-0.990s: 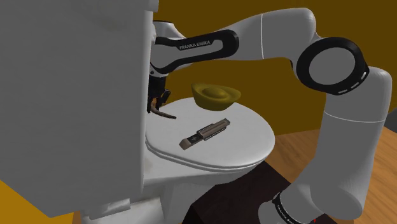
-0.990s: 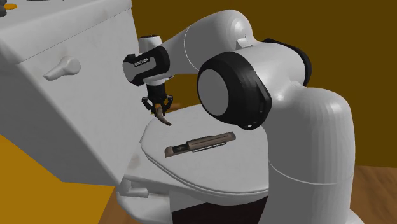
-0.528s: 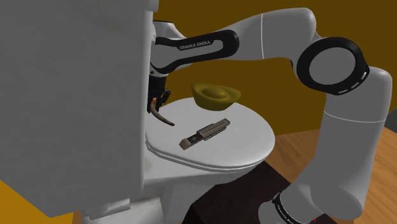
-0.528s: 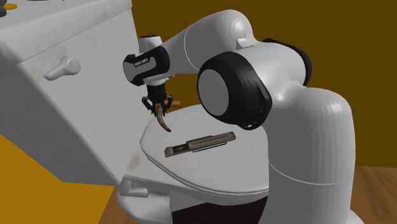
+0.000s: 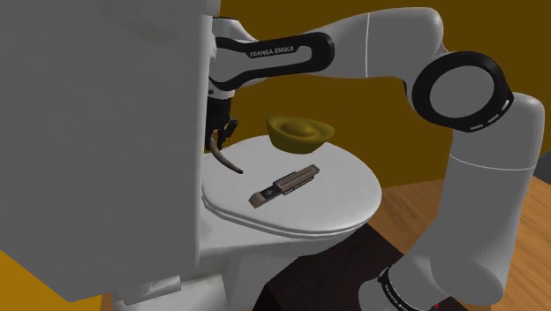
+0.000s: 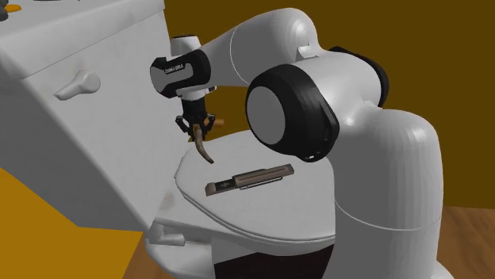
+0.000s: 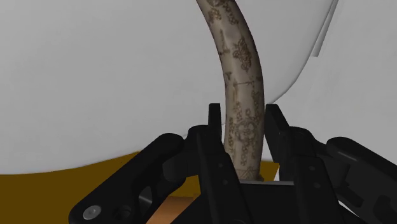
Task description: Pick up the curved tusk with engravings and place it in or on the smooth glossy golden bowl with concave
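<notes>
In the shoulder view the gripper (image 5: 215,143) hangs over the edge of the toilet lid (image 5: 346,190) nearest the tank (image 5: 106,132), with the curved tusk (image 5: 228,162) dangling from it, thick end up. Whether its tip is clear of the lid cannot be told here. The golden bowl (image 5: 300,132) sits at the lid's far edge, well apart from the tusk, and a dark flat tool (image 5: 284,185) lies near the lid's middle.

The second exterior view shows the gripper (image 6: 196,127) pointing down at the lid's tank-side edge, the tusk (image 6: 205,150) slanting below it towards the tool (image 6: 250,178).

In the wrist view the two fingers (image 7: 215,127) are narrowed onto the tusk (image 7: 238,63) and clasp its engraved shaft – a firm hold, by the look of it.

The step in hand appears to be the lift after grasping. The next move calls for more height, then a carry along the lid's far edge to above the bowl – passing behind the tool – before letting go.
</notes>
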